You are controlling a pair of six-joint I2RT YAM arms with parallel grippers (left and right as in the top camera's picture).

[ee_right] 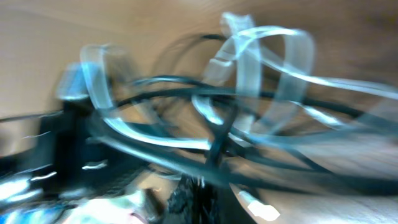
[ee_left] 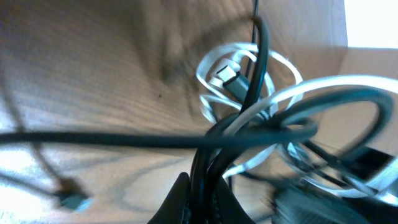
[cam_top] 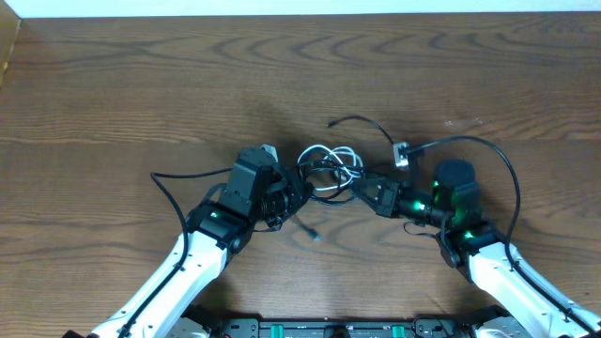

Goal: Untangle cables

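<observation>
The cables (cam_top: 327, 167) hang bunched over the table's middle: a white cable looped through black ones. One black cable arcs back to a small plug (cam_top: 402, 154). Another plug end (cam_top: 315, 235) lies in front. My left gripper (cam_top: 299, 192) is at the bunch's left side, shut on black cables (ee_left: 249, 127), which run up from between its fingers (ee_left: 202, 193). The white loops (ee_left: 236, 74) hang beyond them. My right gripper (cam_top: 360, 186) is at the bunch's right side. Its view is blurred, but its fingers (ee_right: 199, 196) look shut on a black cable (ee_right: 217, 143) under the white loops (ee_right: 261, 56).
The brown wooden table (cam_top: 141, 84) stretches to the back and to both sides. A black cable (cam_top: 164, 183) curves off to the left of the left arm. The right arm's thicker black cable (cam_top: 502, 169) loops at the right.
</observation>
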